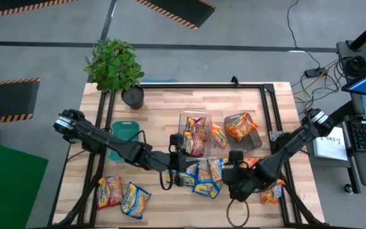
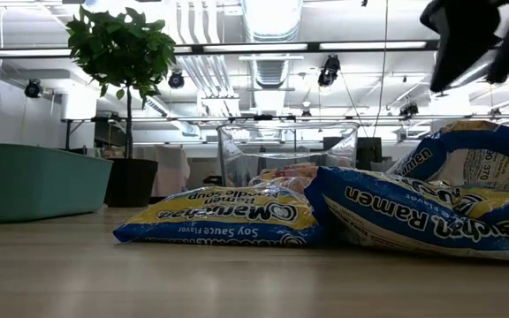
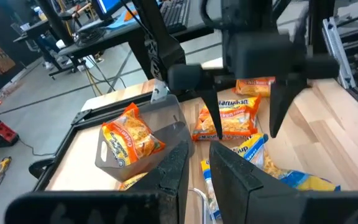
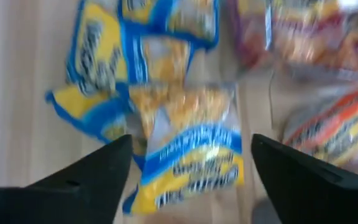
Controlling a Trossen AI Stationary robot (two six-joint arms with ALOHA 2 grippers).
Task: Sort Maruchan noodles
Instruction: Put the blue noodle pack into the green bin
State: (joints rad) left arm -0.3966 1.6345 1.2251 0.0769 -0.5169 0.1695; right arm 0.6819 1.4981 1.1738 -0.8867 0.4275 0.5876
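Packets are grouped by colour, which explains the layout: an orange-red packet (image 1: 241,125) stands in the grey bin (image 1: 254,141), a maroon-edged packet (image 1: 195,134) lies in the clear bin (image 1: 194,116), and the teal bin (image 1: 123,132) toward the left arm's side holds nothing that can be seen. The unsorted blue-edged packets (image 1: 204,176) lie in a loose heap on the tabletop (image 1: 157,105) between the two arms, with two more packets (image 1: 122,194) well apart near the front left corner. The right tool (image 1: 237,184) hangs directly above the heap with its fingers (image 4: 82,174) spread wide, holding nothing; in the right wrist view one blue-edged packet (image 4: 188,146) lies flat on the wood between them, presumably the intended pick. The left tool (image 1: 182,161) sits just beside the heap on the opposite side, its fingers (image 3: 174,169) close together with only a narrow gap and gripping nothing visible. A potted plant (image 1: 114,66) stands at the far left corner, clear of the work.
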